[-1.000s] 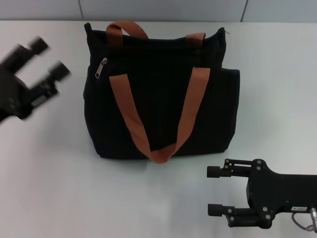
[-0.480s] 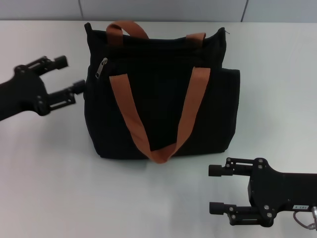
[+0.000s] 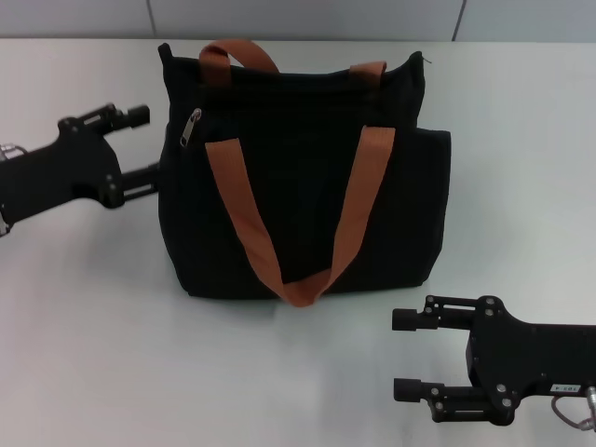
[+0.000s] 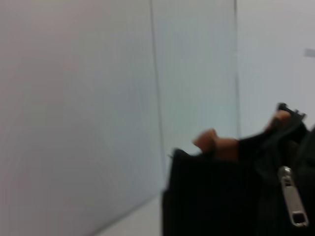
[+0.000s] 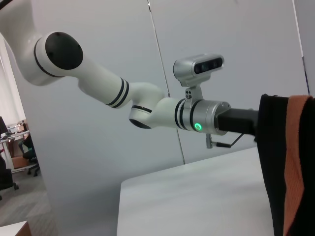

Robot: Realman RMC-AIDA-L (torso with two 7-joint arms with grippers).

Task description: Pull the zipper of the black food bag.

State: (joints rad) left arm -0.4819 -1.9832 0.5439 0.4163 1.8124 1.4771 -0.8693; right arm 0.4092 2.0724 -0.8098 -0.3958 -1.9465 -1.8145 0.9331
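The black food bag [image 3: 307, 196] lies on the white table, its two rust-brown strap handles [image 3: 247, 223] across its face. The silver zipper pull [image 3: 191, 128] sits near the bag's upper left corner. It also shows close up in the left wrist view [image 4: 293, 199], on the black fabric [image 4: 216, 196]. My left gripper [image 3: 142, 144] is open at the bag's left edge, level with the zipper, its fingertips at the fabric. My right gripper [image 3: 402, 356] is open and empty, low on the table in front of the bag's right corner.
The white table [image 3: 93, 335] extends around the bag. A pale wall with panel seams [image 3: 149, 17] runs along the far edge. The right wrist view shows my left arm [image 5: 147, 110] reaching to the bag's edge [image 5: 285, 167].
My left gripper has moved right, from well left of the bag up to the bag's left edge near the zipper. The right arm and the bag have not moved.
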